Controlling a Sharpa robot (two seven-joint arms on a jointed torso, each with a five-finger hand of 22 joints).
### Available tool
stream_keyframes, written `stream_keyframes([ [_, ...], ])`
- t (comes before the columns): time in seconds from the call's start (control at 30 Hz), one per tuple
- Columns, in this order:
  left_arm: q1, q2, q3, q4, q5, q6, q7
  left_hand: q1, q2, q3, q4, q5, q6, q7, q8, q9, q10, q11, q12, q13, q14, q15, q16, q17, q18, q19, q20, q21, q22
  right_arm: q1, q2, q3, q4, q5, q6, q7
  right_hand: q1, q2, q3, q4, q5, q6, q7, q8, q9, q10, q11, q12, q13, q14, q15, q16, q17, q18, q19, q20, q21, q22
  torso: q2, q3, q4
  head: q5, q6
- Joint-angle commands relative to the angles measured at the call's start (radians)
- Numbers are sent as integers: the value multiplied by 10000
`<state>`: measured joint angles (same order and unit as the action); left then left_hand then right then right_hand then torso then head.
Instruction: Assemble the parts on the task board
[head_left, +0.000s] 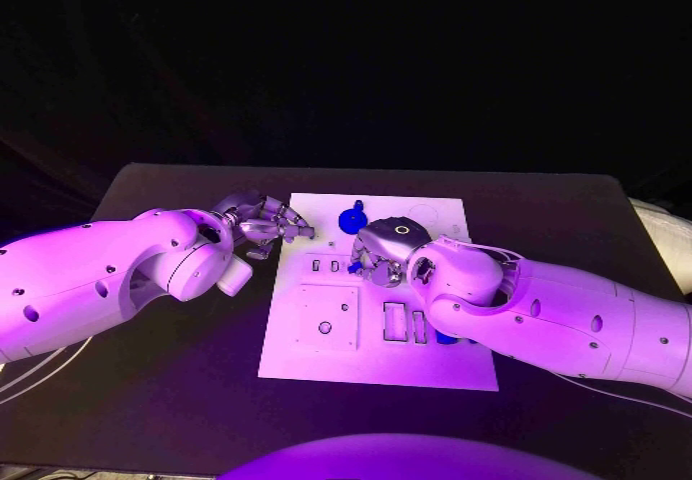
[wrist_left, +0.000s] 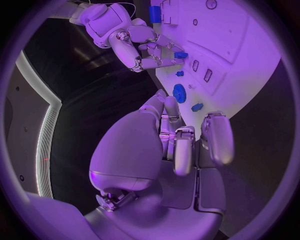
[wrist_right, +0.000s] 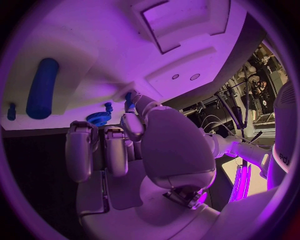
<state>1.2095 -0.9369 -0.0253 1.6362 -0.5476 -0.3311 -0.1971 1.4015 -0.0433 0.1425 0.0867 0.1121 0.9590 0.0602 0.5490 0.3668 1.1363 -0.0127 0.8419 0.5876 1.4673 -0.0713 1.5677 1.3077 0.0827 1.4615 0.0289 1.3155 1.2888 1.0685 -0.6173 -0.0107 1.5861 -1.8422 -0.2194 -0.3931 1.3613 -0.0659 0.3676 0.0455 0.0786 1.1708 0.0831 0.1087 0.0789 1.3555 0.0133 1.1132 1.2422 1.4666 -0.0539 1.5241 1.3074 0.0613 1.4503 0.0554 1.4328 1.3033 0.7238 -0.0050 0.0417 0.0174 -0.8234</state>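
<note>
The left hand (head_left: 263, 222) hangs over the black table (head_left: 159, 190) just beside the left edge of the task board (head_left: 378, 350), near its far corner. In the left wrist view its fingers (wrist_left: 182, 149) lie loosely curved and apart, with nothing between them, so this hand is released.

The task board is a white rectangular plate in the middle of the table, with raised square blocks and several small rectangular slots cut into it. Near its far edge, at the middle, stands a blue gear (head_left: 352, 217), round and toothed as the left wrist view (wrist_left: 179, 93) shows it, with a smaller blue piece (wrist_left: 197, 107) lying close by on the white surface. A blue cylinder (wrist_right: 42, 88) rests on the board in the right wrist view, and another blue part (head_left: 446, 338) peeks out from under the right arm near the slots.

The right hand (head_left: 384, 250) is lowered over the board's middle, just nearer than the gear, fingers pointing down. In the right wrist view its fingertips (wrist_right: 132, 102) close around a small blue peg (wrist_right: 128, 96), and the left wrist view shows a blue piece (wrist_left: 180, 55) at those same fingers: this hand is pinching the peg
</note>
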Motion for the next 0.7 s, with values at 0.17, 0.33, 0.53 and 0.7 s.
stream_keyframes([
  [0.17,11,22,8,5,42,-1,6,114,8,97,-4,44,-34,5,-14,-24,-42,-6,-54,-22,1035,-42,31,2631,-129,0,31,-36,2,-15,32,-13,-31,-61,-92,176,56,200,74,-10,-77,154,-60,149,87,60,-127,145,74,917,-117,21,2124,-52,41,-113,-5,40,0,-4,5,-5,17],
  [0.33,11,27,8,9,27,17,58,123,13,108,-9,44,-33,5,-13,-28,-41,-7,-55,-25,1035,-42,31,2631,-125,-6,31,-51,-12,-15,-1,-12,45,-110,-574,135,-3,222,46,10,-125,162,-72,177,101,89,-142,170,94,918,-130,24,2128,-57,53,-131,6,62,5,-1,12,-9,25],
  [0.53,9,46,6,13,76,44,148,23,-39,74,35,22,-32,24,-7,-48,-22,11,-50,-38,1035,-34,31,2631,-121,-15,37,-68,-25,-16,-138,4,275,-134,-1124,92,-50,219,21,24,-92,172,-79,198,112,118,-152,204,121,918,-136,24,2128,-61,63,-142,16,80,-4,-2,-4,15,58],
  [0.7,-3,129,1,3,137,116,192,-167,-128,-18,130,8,-28,35,17,-71,19,22,-27,-51,1035,-21,31,2631,-120,-19,48,-75,-22,-9,-267,57,534,-143,-1217,54,-68,214,11,26,-61,174,-84,208,117,122,-156,199,119,918,-140,20,2125,-61,63,-147,14,76,2,-3,-9,10,92],
])
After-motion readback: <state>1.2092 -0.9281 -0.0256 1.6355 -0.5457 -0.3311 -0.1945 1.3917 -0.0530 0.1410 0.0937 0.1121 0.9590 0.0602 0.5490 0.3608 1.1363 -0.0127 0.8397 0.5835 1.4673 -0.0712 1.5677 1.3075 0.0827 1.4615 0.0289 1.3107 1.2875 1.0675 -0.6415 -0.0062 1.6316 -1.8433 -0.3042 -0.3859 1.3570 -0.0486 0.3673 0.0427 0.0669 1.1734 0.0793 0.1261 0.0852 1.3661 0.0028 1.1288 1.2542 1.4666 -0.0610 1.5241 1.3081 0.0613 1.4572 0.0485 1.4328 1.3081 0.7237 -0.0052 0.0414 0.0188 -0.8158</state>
